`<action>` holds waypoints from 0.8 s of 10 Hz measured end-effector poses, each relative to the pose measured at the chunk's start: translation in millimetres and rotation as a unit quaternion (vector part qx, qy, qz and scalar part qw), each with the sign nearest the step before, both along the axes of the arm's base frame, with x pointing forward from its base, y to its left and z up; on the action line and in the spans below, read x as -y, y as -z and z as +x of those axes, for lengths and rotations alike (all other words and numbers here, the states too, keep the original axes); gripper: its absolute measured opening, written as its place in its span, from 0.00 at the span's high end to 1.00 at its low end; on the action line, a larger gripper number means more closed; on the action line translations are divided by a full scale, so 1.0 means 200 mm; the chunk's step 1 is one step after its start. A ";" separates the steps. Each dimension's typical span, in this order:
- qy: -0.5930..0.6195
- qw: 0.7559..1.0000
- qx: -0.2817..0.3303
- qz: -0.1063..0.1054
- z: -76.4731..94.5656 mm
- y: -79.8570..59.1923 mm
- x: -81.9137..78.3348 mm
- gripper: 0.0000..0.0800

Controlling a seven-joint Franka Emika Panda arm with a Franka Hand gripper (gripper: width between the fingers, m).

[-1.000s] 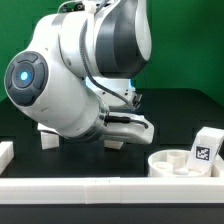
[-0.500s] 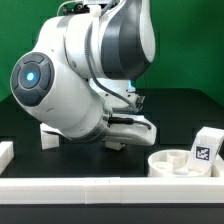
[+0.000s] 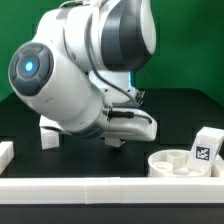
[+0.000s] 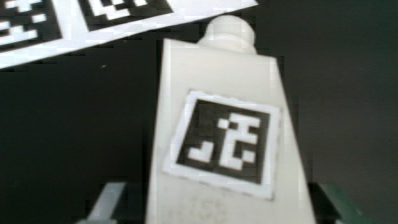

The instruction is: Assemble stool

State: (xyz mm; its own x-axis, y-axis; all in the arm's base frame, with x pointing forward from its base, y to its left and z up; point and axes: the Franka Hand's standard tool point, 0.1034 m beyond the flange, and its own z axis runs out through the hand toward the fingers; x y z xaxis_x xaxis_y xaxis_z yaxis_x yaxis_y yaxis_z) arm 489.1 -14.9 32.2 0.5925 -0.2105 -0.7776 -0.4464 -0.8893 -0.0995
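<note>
The gripper (image 4: 224,204) clamps a leg (image 4: 221,75), one finger on each side edge; its label is a square tag (image 4: 226,138). The seat (image 3: 165,168) lies at the exterior view's lower right, just beside the rail (image 3: 90,187), with open surface (image 3: 185,115) behind.

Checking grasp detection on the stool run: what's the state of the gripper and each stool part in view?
gripper: shut on the held leg.
held leg: clamped, tag facing the wrist camera; cannot tell whether it is lifted.
seat: lying flat on the table, one leg fitted.
other leg: standing slanted in the seat, fitted.
white part: on the table, at the exterior view's left, partly hidden by the arm.
</note>
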 end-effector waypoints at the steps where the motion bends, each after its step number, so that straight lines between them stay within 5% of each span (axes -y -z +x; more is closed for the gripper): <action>1: -0.004 1.000 0.011 0.004 0.06 -0.09 -0.03 0.59; 3: -0.009 1.000 0.026 0.006 0.14 -0.21 -0.11 0.59; 8: -0.003 0.997 0.081 -0.018 0.25 -0.18 -0.12 0.59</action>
State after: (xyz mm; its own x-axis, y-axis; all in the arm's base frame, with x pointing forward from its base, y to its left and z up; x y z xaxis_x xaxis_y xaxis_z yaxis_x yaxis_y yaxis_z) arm 538.4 9.8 68.5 0.7114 -0.2326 -0.6631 -0.4212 -0.8965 -0.1373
